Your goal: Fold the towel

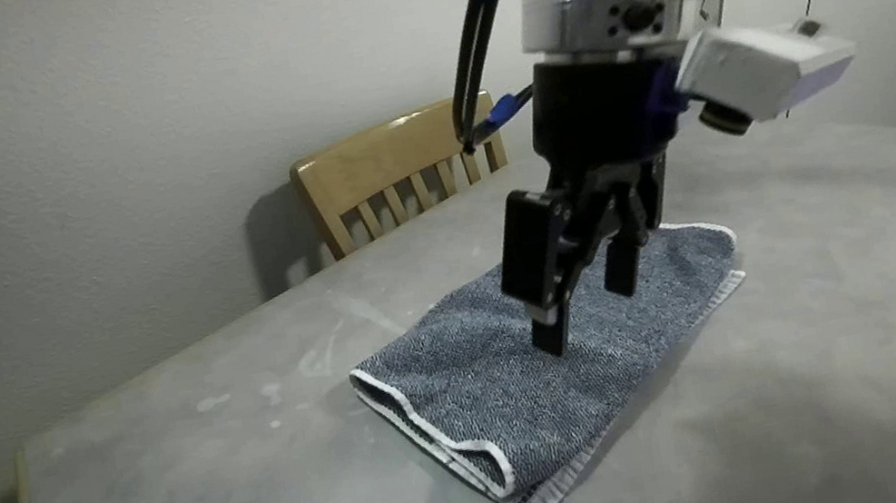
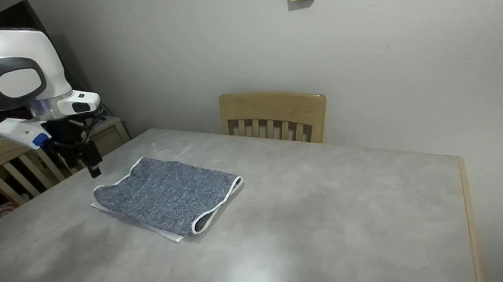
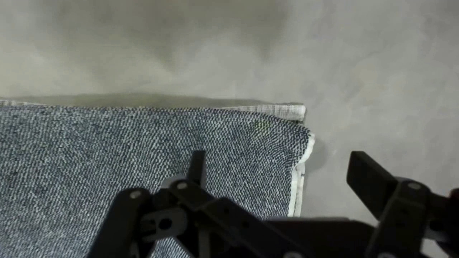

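Blue-grey rectangular terry towel [image 2: 168, 194] with white edging, lying folded over on the mottled grey tabletop [image 2: 342, 226]; in an exterior view its long axis runs from upper left to lower right, a looped short end facing right. A light-brown slatted wooden chair [image 2: 270, 101] stands at the far edge. The black two-fingered gripper [image 3: 279, 156], fingers spread wide, hangs above the opposite short end; in the wrist view one finger overlies the cloth, the other the tabletop beside it.

Towel [image 3: 118, 154] partly beyond the wrist view's left edge, partly behind the claw [image 3: 278, 153]
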You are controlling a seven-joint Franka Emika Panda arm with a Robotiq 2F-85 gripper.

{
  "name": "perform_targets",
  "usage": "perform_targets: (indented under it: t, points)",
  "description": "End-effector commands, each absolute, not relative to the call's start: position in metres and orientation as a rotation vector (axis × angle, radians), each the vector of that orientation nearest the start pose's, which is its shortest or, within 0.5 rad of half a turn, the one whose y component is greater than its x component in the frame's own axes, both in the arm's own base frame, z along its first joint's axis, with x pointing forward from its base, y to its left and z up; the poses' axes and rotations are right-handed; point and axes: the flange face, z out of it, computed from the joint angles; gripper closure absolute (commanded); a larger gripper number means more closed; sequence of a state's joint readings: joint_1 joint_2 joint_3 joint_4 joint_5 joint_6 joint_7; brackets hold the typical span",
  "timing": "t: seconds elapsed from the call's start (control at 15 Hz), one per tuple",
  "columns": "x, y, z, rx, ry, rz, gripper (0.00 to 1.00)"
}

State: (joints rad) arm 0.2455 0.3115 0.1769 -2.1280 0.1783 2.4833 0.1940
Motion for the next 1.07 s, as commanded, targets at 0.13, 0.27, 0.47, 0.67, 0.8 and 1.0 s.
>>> perform_targets:
  t: [0.13, 0.27, 0.47, 0.67, 0.8, 1.0]
  points:
    - [0.533, 0.241, 0.258, -2.967, -0.121, 0.026, 0.00]
    - [0.534, 0.239, 0.265, -2.965, -0.117, 0.009, 0.00]
    - [0.534, 0.239, 0.268, -2.965, -0.118, 0.002, 0.00]
    - [0.545, 0.245, 0.259, -2.980, -0.176, 0.061, 0.00]
    - [0.554, 0.255, 0.247, -2.993, -0.268, 0.136, 0.00]
    - [0.567, 0.278, 0.228, -3.000, -0.409, 0.270, 0.00]
